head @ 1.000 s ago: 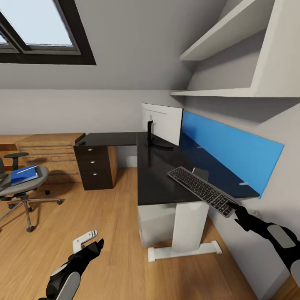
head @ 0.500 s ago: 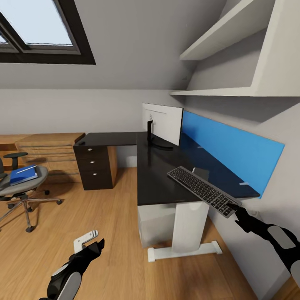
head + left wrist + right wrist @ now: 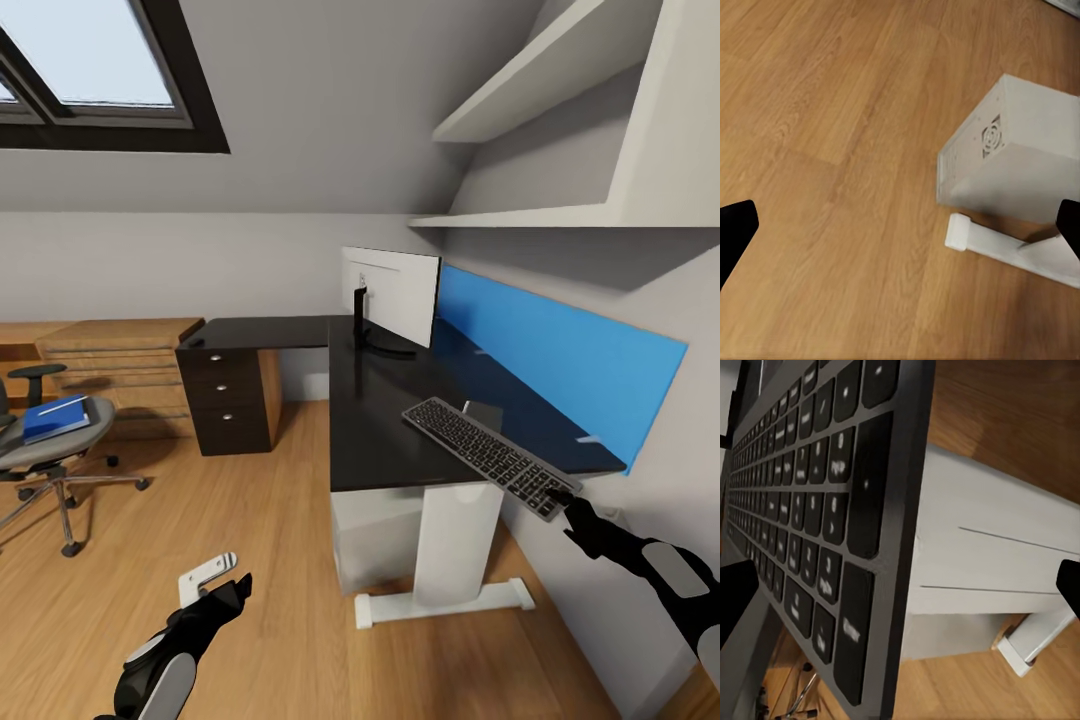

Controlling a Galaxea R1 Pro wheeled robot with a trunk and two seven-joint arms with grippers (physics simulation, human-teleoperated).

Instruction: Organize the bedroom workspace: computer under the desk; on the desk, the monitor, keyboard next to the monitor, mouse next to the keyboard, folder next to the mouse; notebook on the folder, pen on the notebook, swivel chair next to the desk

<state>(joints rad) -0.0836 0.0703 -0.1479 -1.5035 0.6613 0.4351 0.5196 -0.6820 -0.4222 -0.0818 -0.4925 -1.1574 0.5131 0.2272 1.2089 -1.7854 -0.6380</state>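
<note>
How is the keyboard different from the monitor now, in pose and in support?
The monitor stands upright on its stand at the far end of the desk; the keyboard lies flat but tilted, resting on the desk, with the right gripper open at one end. The monitor sits wholly on the desk, the keyboard overhangs the near edge. Both are over the black top.

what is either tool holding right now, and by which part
The right tool is open at the keyboard's near end and holds nothing; the keyboard rests on the desk, jutting over the edge. The left tool is open and holds nothing.
</note>
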